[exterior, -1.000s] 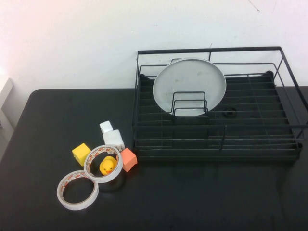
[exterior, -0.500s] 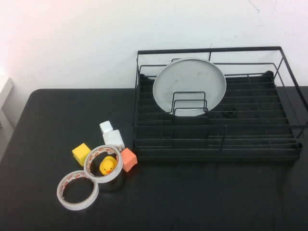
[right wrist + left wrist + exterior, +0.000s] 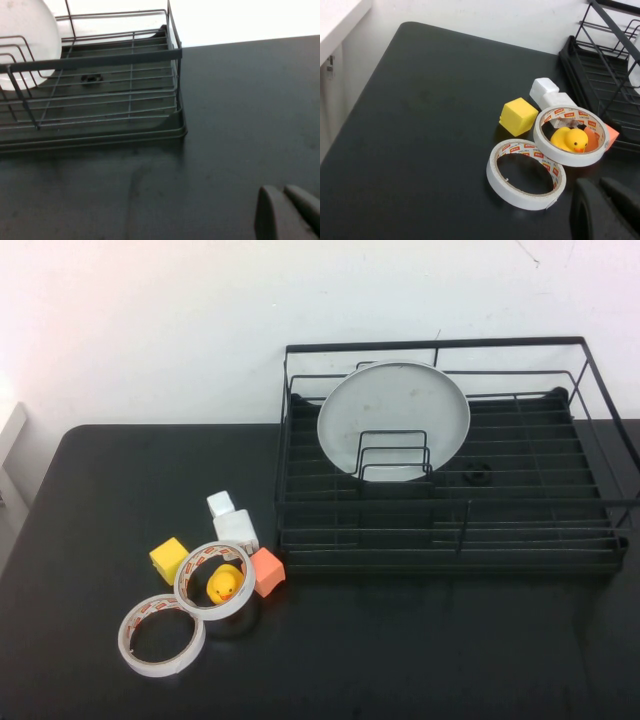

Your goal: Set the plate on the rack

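The white plate stands upright in the loop dividers at the back left of the black wire rack. No hand holds it. Neither arm shows in the high view. In the left wrist view my left gripper is shut and empty, well above the black table beside the tape rolls, with the rack's corner beyond. In the right wrist view my right gripper is shut and empty over bare table, off the rack's right front corner. The plate's edge shows there too.
Left of the rack lie two white tape rolls, a yellow duck inside one, a yellow cube, an orange cube and two white blocks. A white wall stands behind.
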